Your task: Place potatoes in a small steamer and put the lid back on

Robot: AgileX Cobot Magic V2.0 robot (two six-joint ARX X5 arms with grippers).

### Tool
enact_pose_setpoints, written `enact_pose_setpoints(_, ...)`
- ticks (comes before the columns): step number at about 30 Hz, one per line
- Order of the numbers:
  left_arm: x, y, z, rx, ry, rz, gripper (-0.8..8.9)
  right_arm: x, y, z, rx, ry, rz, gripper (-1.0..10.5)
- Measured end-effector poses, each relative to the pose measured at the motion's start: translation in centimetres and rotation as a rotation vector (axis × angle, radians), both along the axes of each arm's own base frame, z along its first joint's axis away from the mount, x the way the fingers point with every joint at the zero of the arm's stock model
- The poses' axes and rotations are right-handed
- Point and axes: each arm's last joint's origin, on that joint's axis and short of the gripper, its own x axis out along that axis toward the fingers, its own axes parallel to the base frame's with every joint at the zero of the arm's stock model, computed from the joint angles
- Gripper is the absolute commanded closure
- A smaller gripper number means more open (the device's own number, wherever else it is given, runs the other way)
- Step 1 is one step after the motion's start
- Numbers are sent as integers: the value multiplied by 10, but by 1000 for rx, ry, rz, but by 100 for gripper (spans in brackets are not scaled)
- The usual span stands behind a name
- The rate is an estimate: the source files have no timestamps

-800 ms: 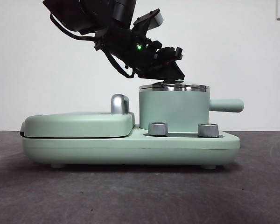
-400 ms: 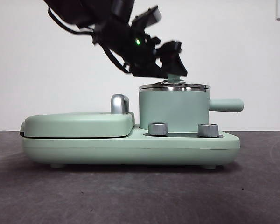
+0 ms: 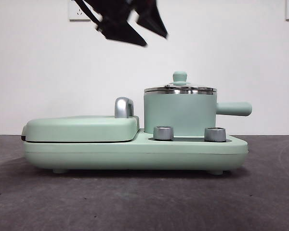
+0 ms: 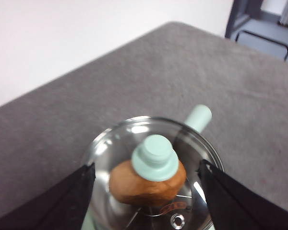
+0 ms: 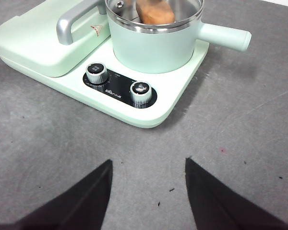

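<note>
The small mint-green steamer [image 3: 179, 114] stands on the cooker base, its stubby handle pointing right. The clear glass lid [image 3: 179, 88] with its mint knob [image 4: 155, 157] sits on the steamer's rim. The brown-orange potato [image 4: 145, 184] lies inside under the glass; it also shows in the right wrist view [image 5: 155, 12]. My left gripper [image 3: 135, 30] is open and empty, raised well above and left of the lid; in the left wrist view [image 4: 146, 184] its jaws stand either side of the lid. My right gripper [image 5: 148, 184] is open and empty over the grey table, in front of the cooker.
The flat mint-green griddle [image 3: 82, 127] with a closed cover and a steel handle [image 3: 124, 107] sits left of the steamer on the same base. Two steel dials [image 3: 163, 133] are at the base's front. The grey table [image 3: 144, 202] stretches in front.
My left gripper has let go of the lid knob and risen up and to the left, away from the steamer. The lid stays on the pot.
</note>
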Motion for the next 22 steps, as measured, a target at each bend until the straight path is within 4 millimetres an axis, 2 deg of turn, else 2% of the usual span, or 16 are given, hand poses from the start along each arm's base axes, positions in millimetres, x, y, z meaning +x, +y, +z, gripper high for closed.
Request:
enact_pose_setpoints(4,-25,27,3,-42,22,41,473,0,0,0,0,0,0,716)
enact_pose_setpoints(11,-89,78,-35,-87,112,118,472,0,0,0,1,1,1,715)
enact_pose_setpoints(15,-129,104,-43,-141,101,165,471,0,0,0,1,1,2,715)
enact_pose_setpoints(22,-176,132,-47,-169,161,275,472,0,0,0,1,1,2,715)
